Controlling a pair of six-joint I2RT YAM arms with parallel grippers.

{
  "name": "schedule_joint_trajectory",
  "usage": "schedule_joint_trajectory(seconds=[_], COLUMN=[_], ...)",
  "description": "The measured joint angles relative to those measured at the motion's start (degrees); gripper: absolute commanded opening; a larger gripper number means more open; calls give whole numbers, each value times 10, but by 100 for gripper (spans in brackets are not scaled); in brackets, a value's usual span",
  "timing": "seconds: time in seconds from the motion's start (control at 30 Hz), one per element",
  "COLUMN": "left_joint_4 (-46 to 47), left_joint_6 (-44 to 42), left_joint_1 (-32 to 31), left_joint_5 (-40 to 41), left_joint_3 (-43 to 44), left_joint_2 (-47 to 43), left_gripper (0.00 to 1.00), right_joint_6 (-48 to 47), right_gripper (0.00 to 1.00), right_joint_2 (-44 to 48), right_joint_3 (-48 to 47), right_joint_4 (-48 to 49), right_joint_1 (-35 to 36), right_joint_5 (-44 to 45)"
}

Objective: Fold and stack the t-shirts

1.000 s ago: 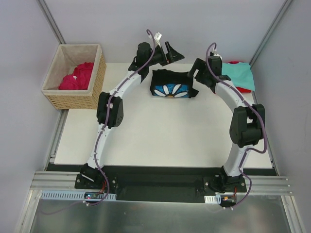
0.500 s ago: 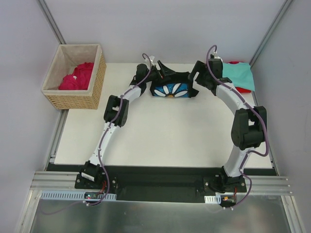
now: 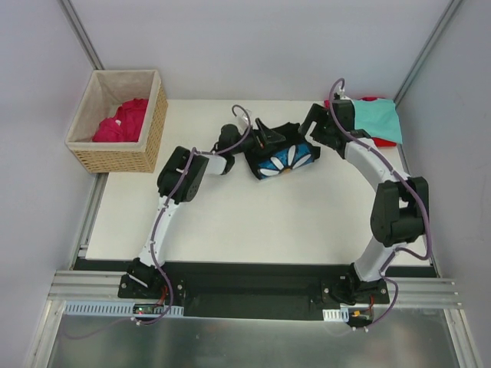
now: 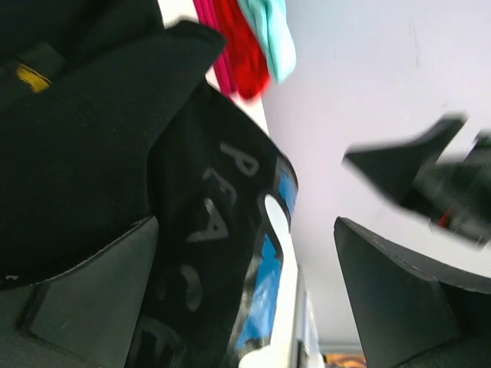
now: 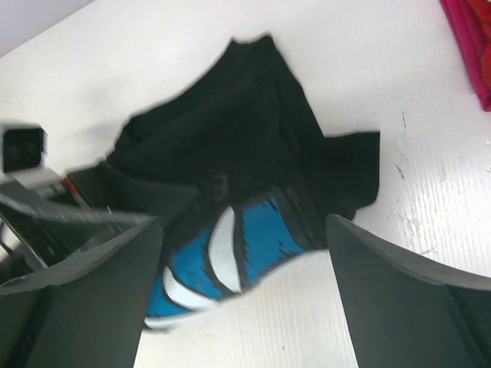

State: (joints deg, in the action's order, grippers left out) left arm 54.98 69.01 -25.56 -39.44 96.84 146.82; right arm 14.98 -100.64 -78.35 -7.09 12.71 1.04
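The folded black t-shirt [image 3: 282, 156], blue-and-white flower print showing, lies skewed on the table [image 3: 253, 222] toward its far side, between the two arms. The left tool [image 3: 266, 138] stands wide open at the shirt's left end, cloth lying against one finger but nothing pinched. The right tool [image 3: 313, 130] hovers wide open over the right end. This is soft, light, floppy cloth, and I'd guess the folds will slide apart unless both ends are pinched through all layers at the folded edge. The teal t-shirt [image 3: 374, 116] sits on a red t-shirt [image 3: 387, 140] in the far right corner, and a crimson t-shirt [image 3: 121, 121] lies in the basket [image 3: 157, 115].
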Motion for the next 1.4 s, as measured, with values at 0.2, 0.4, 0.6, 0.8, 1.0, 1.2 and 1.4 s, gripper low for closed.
schedule_joint_trajectory(seconds=[0.2,0.4,0.6,0.8,1.0,1.2,1.4], left_joint_4=[85,134,159,177,182,186,190], left_joint_6=[2,-8,-15,-14,-12,-9,-9], left_joint_1=[-43,-54,-57,-60,-67,-70,-71], left_joint_5=[9,12,25,29,33,37,38], left_joint_3=[-240,-409,-500,-507,-510,-516,-522], left_joint_2=[-120,-210,-260,-261,-261,-264,-267], left_gripper=[99,99,99,99,99,99,99], right_joint_6=[2,20,27,20,1,-19,-35], right_gripper=[91,91,91,91,91,86,1], right_joint_2=[86,198,252,277,276,219,189], right_joint_3=[40,110,130,210,256,219,186], right_joint_4=[-14,-48,-142,-160,-144,-120,-108], right_joint_1=[19,93,183,230,229,233,245], right_joint_5=[2,14,49,72,71,51,26])
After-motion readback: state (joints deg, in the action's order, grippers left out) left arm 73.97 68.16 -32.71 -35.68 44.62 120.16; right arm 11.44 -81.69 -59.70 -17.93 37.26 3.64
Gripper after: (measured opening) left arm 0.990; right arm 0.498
